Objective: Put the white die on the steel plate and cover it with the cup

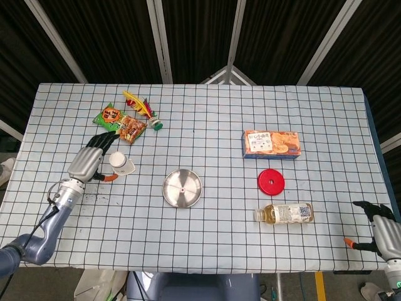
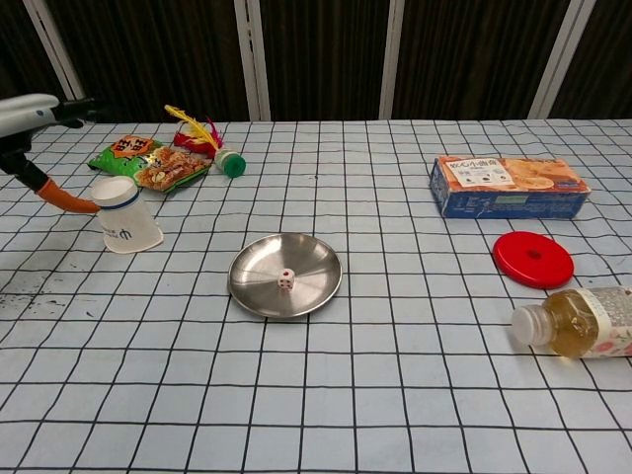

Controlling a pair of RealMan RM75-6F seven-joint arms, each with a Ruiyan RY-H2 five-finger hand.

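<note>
A white die (image 2: 285,279) lies in the middle of the steel plate (image 2: 318,263), which sits at the table's centre (image 1: 192,182). The white paper cup (image 2: 126,214) with a blue band stands upside down on the cloth to the plate's left (image 1: 121,165). My left hand (image 1: 88,163) is just left of the cup with its fingers spread and nothing in them. In the chest view only part of that left hand (image 2: 35,117) shows, its orange thumb close beside the cup. My right hand (image 1: 380,229) hangs off the table's near right corner, fingers apart and holding nothing.
Snack packets (image 1: 119,123) and a feathered shuttlecock (image 1: 141,106) lie behind the cup. On the right are a biscuit box (image 1: 271,143), a red disc (image 1: 270,181) and a tea bottle (image 1: 287,213) lying on its side.
</note>
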